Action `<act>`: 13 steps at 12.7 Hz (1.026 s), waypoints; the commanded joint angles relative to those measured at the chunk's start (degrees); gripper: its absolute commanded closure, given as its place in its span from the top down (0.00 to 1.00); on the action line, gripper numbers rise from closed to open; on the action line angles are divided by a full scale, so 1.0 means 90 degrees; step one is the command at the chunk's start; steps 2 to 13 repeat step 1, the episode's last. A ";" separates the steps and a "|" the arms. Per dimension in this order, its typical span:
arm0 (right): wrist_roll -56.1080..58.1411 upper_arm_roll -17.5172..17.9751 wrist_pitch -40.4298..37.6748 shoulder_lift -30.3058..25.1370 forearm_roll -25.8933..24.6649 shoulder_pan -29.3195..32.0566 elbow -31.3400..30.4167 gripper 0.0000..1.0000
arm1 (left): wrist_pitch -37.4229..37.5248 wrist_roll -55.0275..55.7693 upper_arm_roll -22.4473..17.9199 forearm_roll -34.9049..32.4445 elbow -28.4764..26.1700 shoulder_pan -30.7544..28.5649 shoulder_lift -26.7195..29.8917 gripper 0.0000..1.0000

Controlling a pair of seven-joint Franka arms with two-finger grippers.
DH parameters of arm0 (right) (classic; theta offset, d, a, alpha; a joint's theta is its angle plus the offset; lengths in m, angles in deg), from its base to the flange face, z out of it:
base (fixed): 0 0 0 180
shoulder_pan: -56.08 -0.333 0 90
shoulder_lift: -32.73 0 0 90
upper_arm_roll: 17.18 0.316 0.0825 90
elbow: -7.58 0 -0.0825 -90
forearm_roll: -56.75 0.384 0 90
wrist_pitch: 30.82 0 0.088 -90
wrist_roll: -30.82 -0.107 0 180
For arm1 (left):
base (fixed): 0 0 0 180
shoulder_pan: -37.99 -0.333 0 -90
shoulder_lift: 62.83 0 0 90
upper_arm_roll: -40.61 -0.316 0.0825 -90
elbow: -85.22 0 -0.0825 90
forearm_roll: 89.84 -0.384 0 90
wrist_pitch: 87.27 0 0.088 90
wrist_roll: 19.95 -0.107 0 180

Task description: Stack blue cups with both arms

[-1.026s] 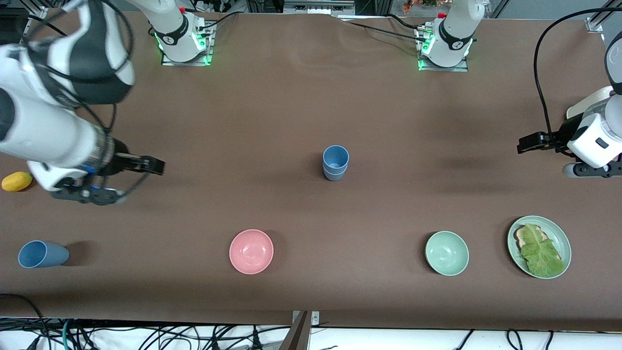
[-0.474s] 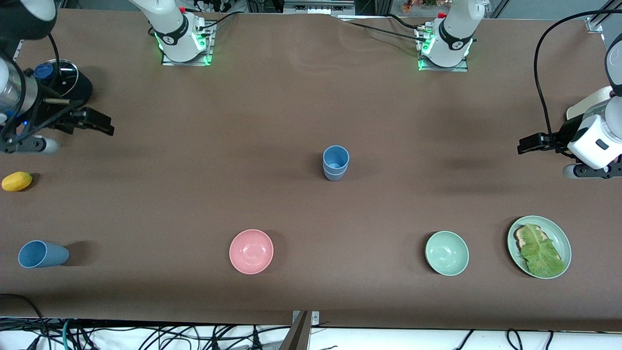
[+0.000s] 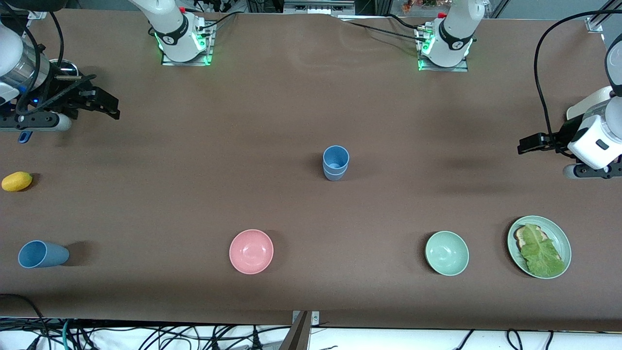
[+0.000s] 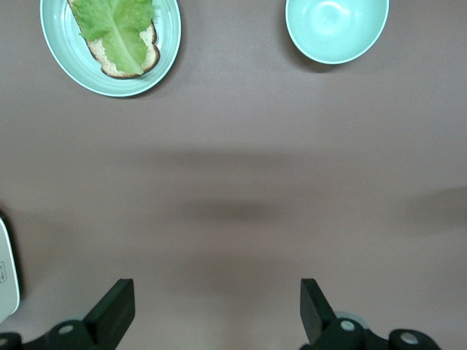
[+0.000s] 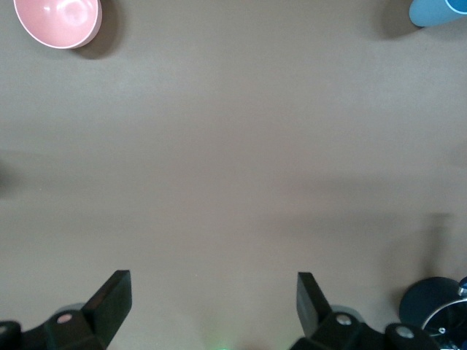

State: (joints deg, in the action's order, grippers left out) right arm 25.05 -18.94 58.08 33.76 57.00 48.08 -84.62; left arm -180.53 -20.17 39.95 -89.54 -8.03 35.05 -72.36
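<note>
Right gripper (image 3: 108,106) hangs above the bare table (image 3: 243,121) at the right arm's end, at about ten o'clock from the stacked blue cups (image 3: 336,163); its two black fingers (image 5: 109,299) stand wide apart with nothing between them, as the right wrist view shows. Left gripper (image 3: 527,143) hangs over bare table at the left arm's end, at about three o'clock from the stack, its fingers (image 4: 117,310) likewise spread wide and empty.

Stacked blue cups: two tumblers nested one inside the other, upright, at the middle of the table. A third blue cup (image 3: 41,254) lies on its side near the table edge closest to the front camera, at the right arm's end (roughly eight o'clock from the stack), well apart from both grippers; a sliver of it shows at the edge of the right wrist view (image 5: 438,11).

Pink bowl (image 3: 251,251) sits at about seven o'clock from the stack, and pale green bowl (image 3: 446,253) at about four o'clock. Just beside the green bowl, toward the left arm's end, a green plate (image 3: 563,238) carries a slice of bread (image 3: 522,236) topped with a lettuce leaf (image 3: 542,253). A small yellow object (image 3: 17,181) rests at the right arm's end, at about nine o'clock from the stack.
</note>
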 commanded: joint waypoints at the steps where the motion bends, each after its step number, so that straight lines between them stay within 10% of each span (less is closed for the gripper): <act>1: -0.0013 0.0078 -0.0131 0.0032 -0.0105 0.0030 0.0167 1.00 | -0.0010 -0.0132 -0.0025 0.0074 -0.0009 0.0004 0.0023 1.00; 13: -0.0013 0.0078 -0.0131 0.0032 -0.0105 0.0030 0.0167 1.00 | -0.0010 -0.0132 -0.0025 0.0074 -0.0009 0.0004 0.0023 1.00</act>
